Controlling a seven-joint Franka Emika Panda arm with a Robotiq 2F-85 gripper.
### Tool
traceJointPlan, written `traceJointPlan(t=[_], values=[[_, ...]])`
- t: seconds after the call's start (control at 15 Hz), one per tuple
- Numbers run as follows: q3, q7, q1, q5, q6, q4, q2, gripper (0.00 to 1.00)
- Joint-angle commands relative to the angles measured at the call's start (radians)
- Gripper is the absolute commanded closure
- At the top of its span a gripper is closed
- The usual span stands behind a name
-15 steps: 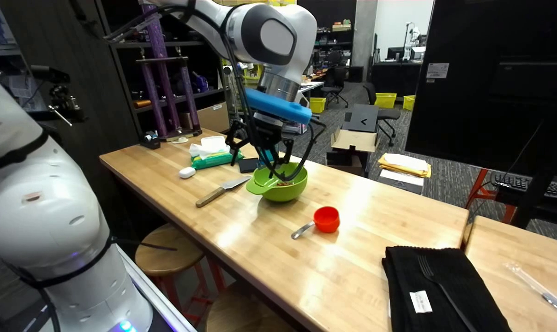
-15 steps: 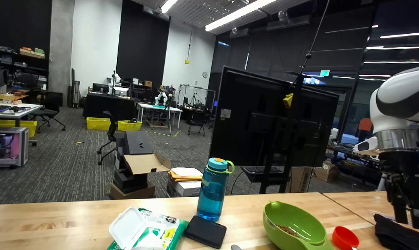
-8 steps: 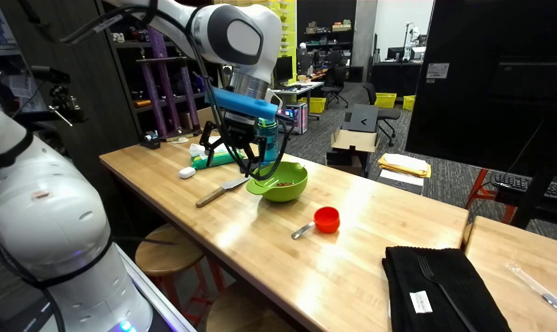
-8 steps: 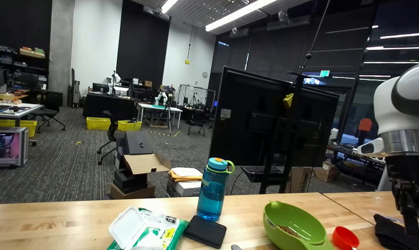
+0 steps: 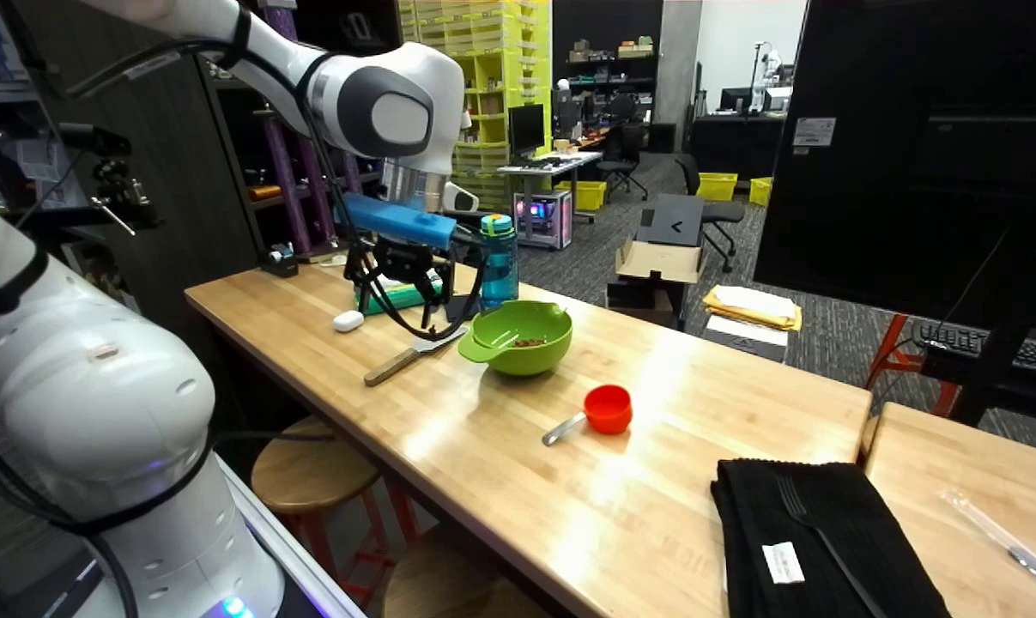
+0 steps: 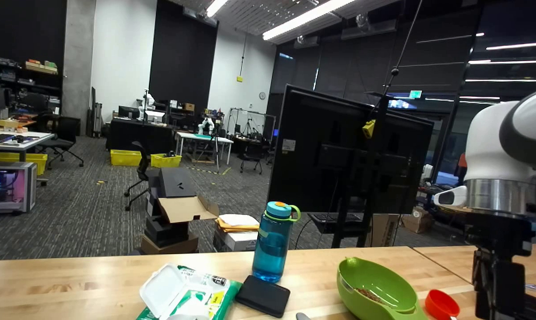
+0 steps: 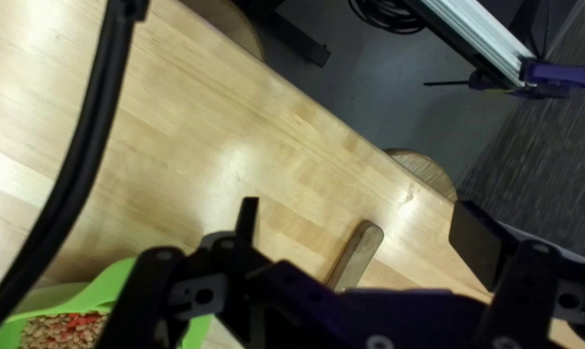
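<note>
We find the spatula (image 7: 356,254) lying beneath the tool (image 7: 360,227), whose jaws stand spread around nothing. The tool has swung aside, no longer overlapping the bowl (image 5: 530,360) in an exterior view, which seems to leave the spatula nearest. We count one spatula, one bowl beside the tool, one red cup (image 5: 610,410) farther off, one bottle (image 5: 500,268) behind.

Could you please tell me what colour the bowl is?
The bowl is bright green, shown best in an exterior view.

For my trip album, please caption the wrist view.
Open gripper above a wooden tabletop, with a wooden handle and a green bowl partly in view.
</note>
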Motion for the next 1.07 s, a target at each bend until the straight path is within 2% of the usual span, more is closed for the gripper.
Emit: traceJointPlan(t=[0.0,0.33,0.8,1.0], values=[[0.037,0.089,0.052,0.041,0.132,-0.050,0.008,0.00],[0.092,0.212,0.103,0.039,0.328,-0.103,0.060,0.00],[0.150,0.397,0.113,0.030,0.587,-0.179,0.163,0.00],[0.179,0.470,0.121,0.032,0.657,-0.163,0.240,0.00]])
